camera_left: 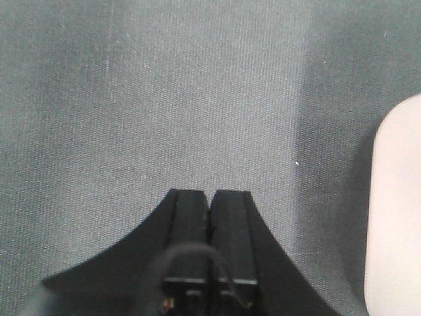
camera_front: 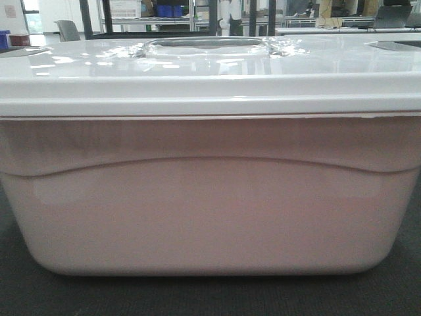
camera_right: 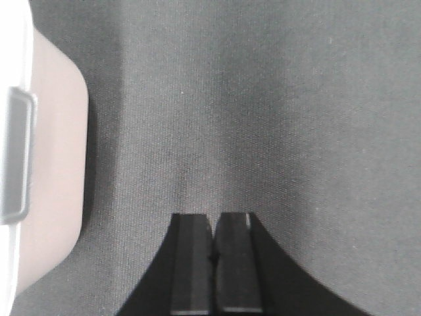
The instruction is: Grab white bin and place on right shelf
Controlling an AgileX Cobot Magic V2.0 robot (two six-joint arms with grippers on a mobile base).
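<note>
The bin (camera_front: 210, 217) fills the front view, close up and square on, its pinkish side with the curved ridge facing the camera. It sits on a dark grey woven surface (camera_left: 164, 99); I cannot tell whether that is a worktop or the floor. Its glossy lid (camera_front: 210, 79) is on, with the recessed handle (camera_front: 204, 43) at 12 o'clock.

The left hand (camera_left: 210, 192) has its fingers pressed together and holds nothing. It hangs over bare fabric, with a rounded corner of the bin at 4 o'clock in its view, near but apart. The right hand (camera_right: 213, 216) is likewise closed and empty, and in its view the bin's end and grey latch (camera_right: 16, 158) lie at 9 o'clock.

By my reading the grab has not begun: both hands flank the bin without touching it. The next move calls for each to come in against an end and squeeze evenly before lifting.

The right shelf cannot be made out. No brand or writing is readable; a pale label at 11 o'clock in the background is too blurred
</note>
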